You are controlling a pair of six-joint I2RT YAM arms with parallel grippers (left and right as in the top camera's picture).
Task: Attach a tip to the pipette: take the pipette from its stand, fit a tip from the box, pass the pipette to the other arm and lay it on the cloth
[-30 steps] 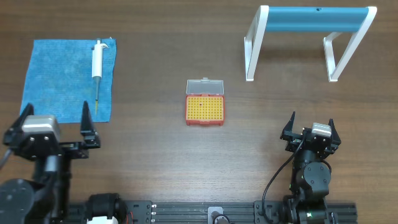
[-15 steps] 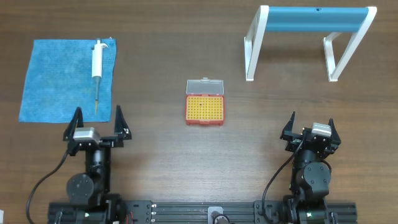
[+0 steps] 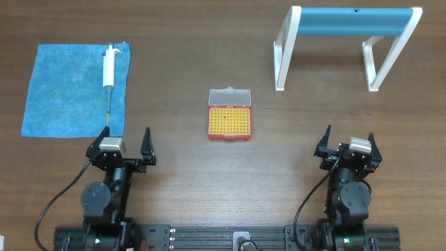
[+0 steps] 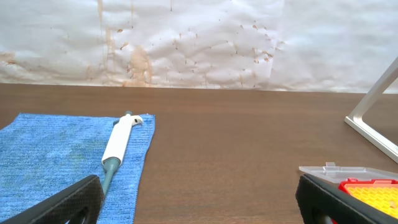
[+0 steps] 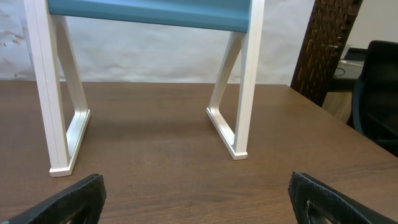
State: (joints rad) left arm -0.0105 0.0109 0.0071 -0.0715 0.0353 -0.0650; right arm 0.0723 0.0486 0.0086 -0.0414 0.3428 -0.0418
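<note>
A dark wooden table (image 3: 174, 63) runs back to a pale, stained wall. The blue-barred stand (image 3: 352, 21) is well to the right of the tip box (image 3: 229, 123) and farther from the arms, with nothing hanging on it. The blue cloth (image 3: 63, 90) lies well to the box's left. Both arms sit nearer their bases than the box. The left end effector (image 3: 124, 136) and the right end effector (image 3: 348, 134) are each spread wide and hold nothing. The box's lid is open. The pipette (image 3: 109, 70) lies on the cloth's edge nearest the box, and a slim yellowish tip seems fitted. By my reading the last step is done. What remains is for the arms to keep clear of the cloth.
</note>
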